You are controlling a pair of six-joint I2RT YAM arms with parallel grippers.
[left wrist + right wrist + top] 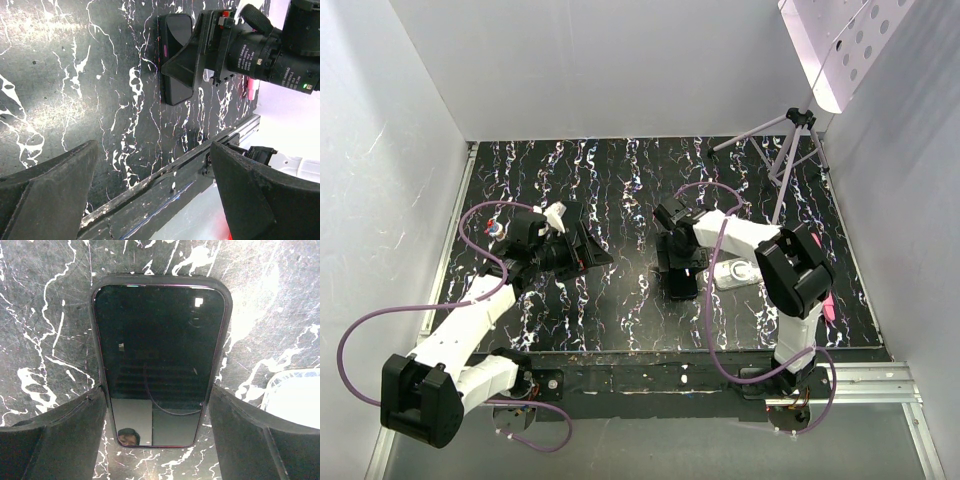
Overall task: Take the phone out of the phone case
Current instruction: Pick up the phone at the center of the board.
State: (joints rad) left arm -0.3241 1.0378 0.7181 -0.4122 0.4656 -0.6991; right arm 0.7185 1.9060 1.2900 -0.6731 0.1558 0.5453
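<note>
The phone (159, 355) lies on the marbled black table, glossy screen up with a thin red rim. The matte black phone case (160, 280) wraps its far end and its sides down to my fingers. At the near end only the red rim shows. My right gripper (157, 395) straddles the phone, a finger touching each long side. In the top view it (677, 258) stands over the phone (683, 284) at table centre. The left wrist view shows the phone (175, 92) too. My left gripper (563, 246) is open and empty, left of centre, apart from the phone.
A white rounded object (735, 273) lies just right of the phone, also in the right wrist view (295, 395). A pink item (830, 305) lies at the right edge. A tripod (790, 140) stands at the back right. A metal rail (165, 180) runs along the near edge.
</note>
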